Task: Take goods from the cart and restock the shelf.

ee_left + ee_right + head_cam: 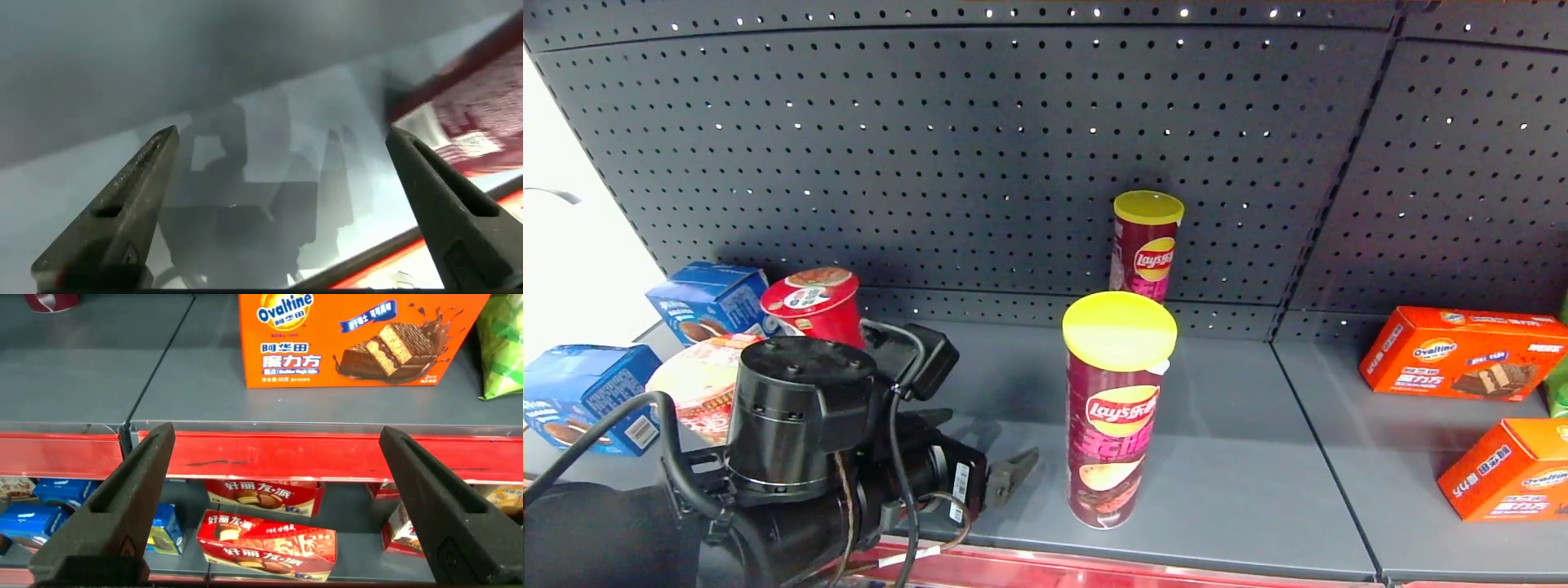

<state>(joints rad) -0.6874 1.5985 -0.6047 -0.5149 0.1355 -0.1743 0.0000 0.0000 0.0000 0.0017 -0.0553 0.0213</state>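
Two maroon chip cans with yellow lids stand upright on the grey shelf (pixel 1241 457): one near the front edge (pixel 1119 408), one against the pegboard behind it (pixel 1145 245). My left gripper (pixel 1005 469) hovers low over the shelf just left of the front can, apart from it. In the left wrist view this gripper (pixel 282 135) is open with nothing between its fingers, and the front can (pixel 482 114) lies beyond one fingertip. My right gripper (pixel 278 434) is open and empty, facing the red shelf edge (pixel 270 457) below an orange box (pixel 359 339).
Left of my arm stand two cup noodles (pixel 813 306) (pixel 698 384) and two blue boxes (pixel 709 298) (pixel 584 396). Orange boxes (pixel 1462 351) (pixel 1511 469) fill the right bay. The lower shelf holds red boxes (pixel 270 539) and blue boxes (pixel 33 523). A green bag (pixel 502 343) lies beside the orange box.
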